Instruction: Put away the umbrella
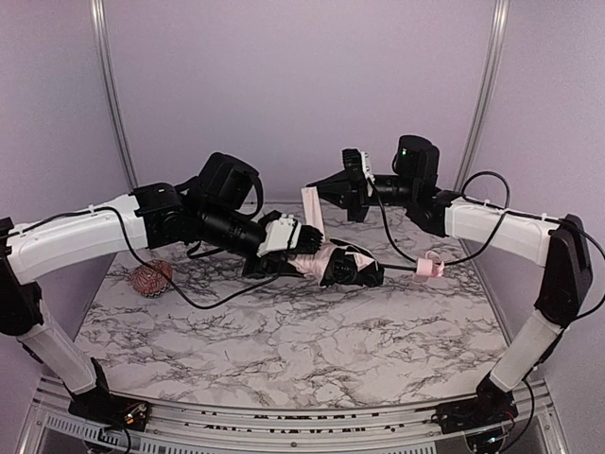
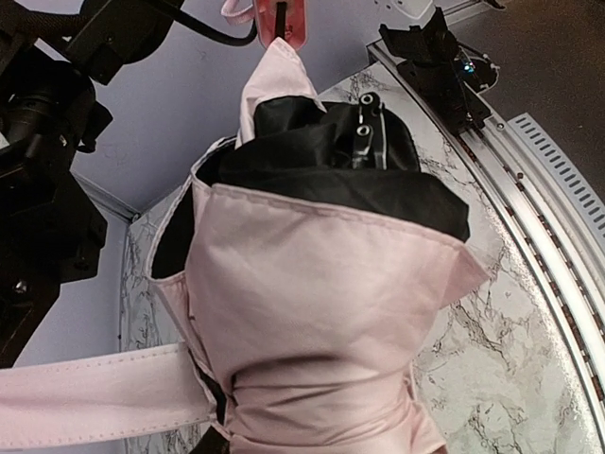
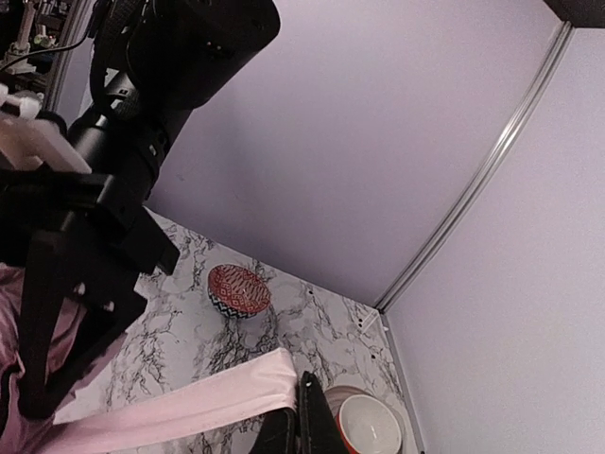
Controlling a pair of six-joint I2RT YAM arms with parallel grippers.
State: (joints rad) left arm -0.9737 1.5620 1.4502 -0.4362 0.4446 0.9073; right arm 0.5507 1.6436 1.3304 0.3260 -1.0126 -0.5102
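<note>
The folded umbrella [image 1: 333,263] hangs well above the marble table [image 1: 284,350] at centre, pale pink outside with black lining. Its thin black shaft runs right to the pink handle knob [image 1: 430,268]. My left gripper [image 1: 304,248] is shut around the bundle. In the left wrist view the pink fabric [image 2: 312,312] fills the middle of the frame and hides the fingers. A pink strap [image 1: 310,203] rises from the bundle to my right gripper [image 1: 321,189], which is shut on its end. The right wrist view shows that strap [image 3: 189,402] pinched in the right gripper [image 3: 298,402].
A small red-patterned bowl lies at the table's left edge. In the right wrist view the red-patterned bowl [image 3: 238,288] and an orange bowl with a white inside [image 3: 371,427] sit near the back corner. Lilac walls enclose three sides.
</note>
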